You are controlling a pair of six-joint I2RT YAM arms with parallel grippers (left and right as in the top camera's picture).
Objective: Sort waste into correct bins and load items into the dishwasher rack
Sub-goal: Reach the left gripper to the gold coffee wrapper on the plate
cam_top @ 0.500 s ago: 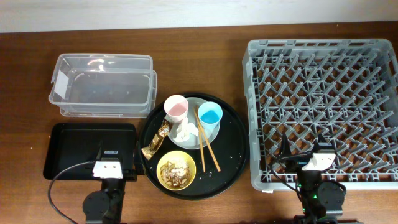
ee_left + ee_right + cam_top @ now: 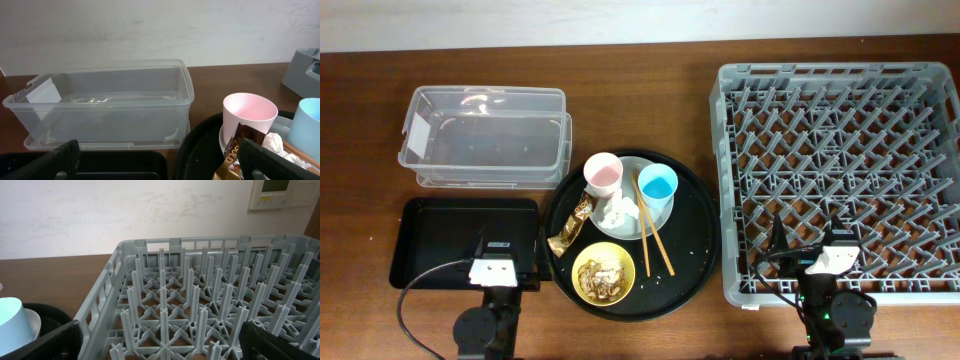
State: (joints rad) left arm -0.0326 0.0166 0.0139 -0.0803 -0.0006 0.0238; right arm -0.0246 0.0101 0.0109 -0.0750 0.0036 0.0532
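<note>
On the round black tray (image 2: 690, 235) stand a pink cup (image 2: 603, 174), a light-blue cup (image 2: 658, 185), a pale grey plate (image 2: 665, 212) with a white tissue (image 2: 617, 210), wooden chopsticks (image 2: 654, 236), a brown-gold wrapper (image 2: 572, 228) and a yellow bowl (image 2: 604, 273) of food scraps. The clear tub (image 2: 486, 137) and black tray (image 2: 460, 236) lie at left, the grey rack (image 2: 840, 175) at right. My left gripper (image 2: 506, 262) is open and empty over the black tray's front edge; the left wrist view shows the tub (image 2: 105, 102), pink cup (image 2: 248, 117) and wrapper (image 2: 239, 150). My right gripper (image 2: 810, 252) is open and empty over the rack's front edge (image 2: 210, 310).
The round black tray sits between the black tray and the rack. Crumbs lie on it near the chopsticks. A wall runs along the table's far side. The light-blue cup (image 2: 11, 317) shows at the left edge of the right wrist view.
</note>
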